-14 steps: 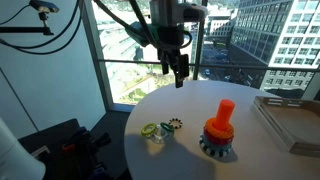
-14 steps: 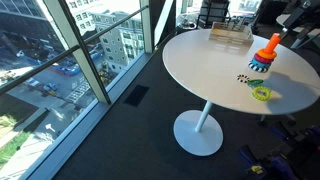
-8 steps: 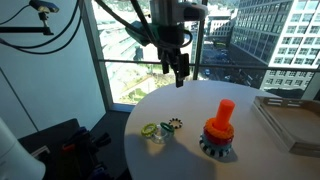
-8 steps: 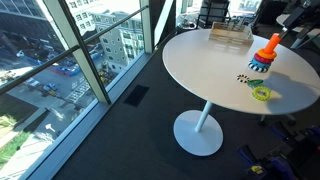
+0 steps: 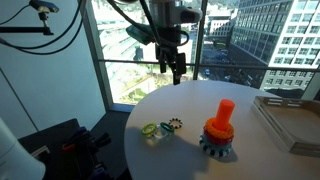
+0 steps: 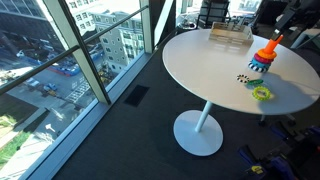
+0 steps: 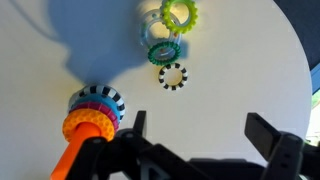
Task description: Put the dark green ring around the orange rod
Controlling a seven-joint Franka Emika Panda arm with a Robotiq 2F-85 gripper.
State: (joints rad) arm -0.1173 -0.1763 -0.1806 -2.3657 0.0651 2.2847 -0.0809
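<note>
Pincer (image 7: 200,122) hung spread, empty; dark green ring (image 7: 162,52) lay beyond it, probably light, stiff, flat: best pinched across rim.

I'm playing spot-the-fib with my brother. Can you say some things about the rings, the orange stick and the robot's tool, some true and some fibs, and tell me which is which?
1. The dark green ring is on the orange rod. False: it lies on the white table, between the yellow-green ring and the black toothed ring.
2. The tool is open and holds nothing. True.
3. The orange rod has tipped over. False: it stands upright.
4. Four rings lie loose on the table. True.
</note>
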